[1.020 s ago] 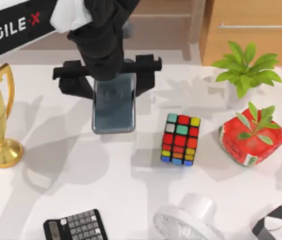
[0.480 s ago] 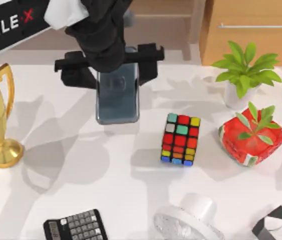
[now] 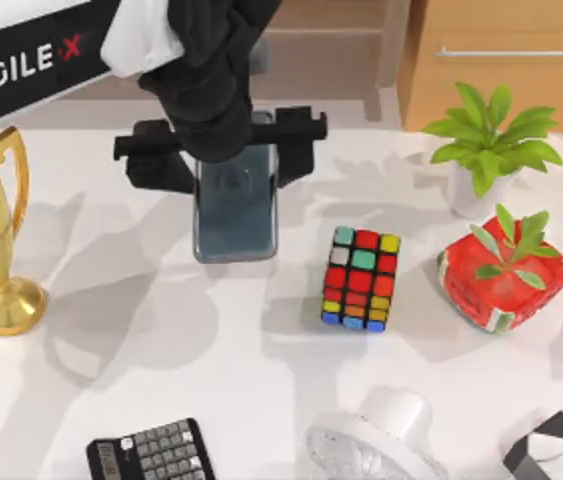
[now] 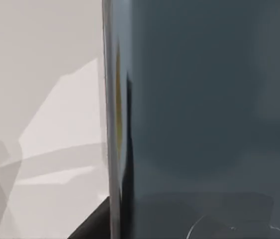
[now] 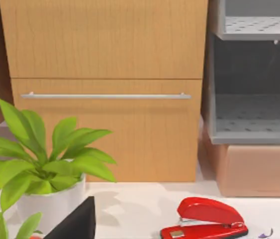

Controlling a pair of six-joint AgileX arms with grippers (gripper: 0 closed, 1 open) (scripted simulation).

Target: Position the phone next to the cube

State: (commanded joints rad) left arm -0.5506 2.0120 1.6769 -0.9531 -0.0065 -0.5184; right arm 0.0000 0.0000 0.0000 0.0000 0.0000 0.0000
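left claw (image 3: 223,150) grips the phone (image 3: 235,215) by its far end, left of the cube (image 3: 360,278). carry it right, level, then lower beside the cube without touching.

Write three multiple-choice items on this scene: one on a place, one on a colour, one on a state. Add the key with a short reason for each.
1. Where is the phone relative to the cube?
A. To its left and farther back
B. To its right
C. On top of it

2. What colour is the stapler?
A. Blue
B. Red
C. White

3. What is the left gripper doing?
A. Hanging open over the cube
B. Holding the trophy
C. Shut on the phone

Key: 1 A, the top view shows the phone left of the cube, nearer the table's back edge. 2 B, the right wrist view shows it red. 3 C, the top view shows its fingers on either side of the phone's far end.
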